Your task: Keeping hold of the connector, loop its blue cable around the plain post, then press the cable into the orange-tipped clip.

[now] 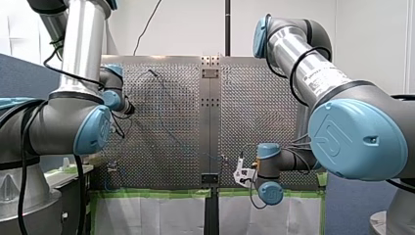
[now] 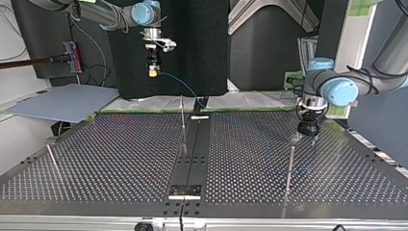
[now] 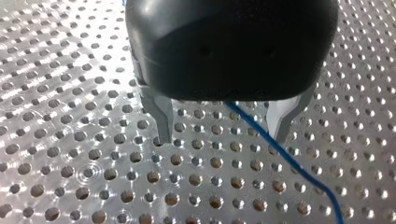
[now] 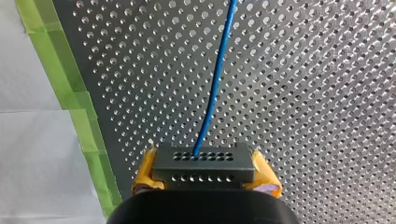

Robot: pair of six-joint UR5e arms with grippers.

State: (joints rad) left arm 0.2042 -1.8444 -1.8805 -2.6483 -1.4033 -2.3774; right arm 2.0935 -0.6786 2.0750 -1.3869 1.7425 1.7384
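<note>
Your right claw [image 2: 153,71] is clamped on the connector [image 4: 203,168], up off the counter [image 2: 96,154] at the top view's far left, blue cable [image 4: 215,88] trailing right past the middle post [image 2: 183,115] to your left claw [image 3: 223,128], spread wide, cable passing ungripped between its fingers.

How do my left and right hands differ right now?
My right hand is shut on the connector; my left hand is open, the blue cable passing ungripped between its fingers. My right hand has yellow pads, my left bare metal fingers. In the top view my right hangs high above the table, my left close over it. Both point down.
</note>
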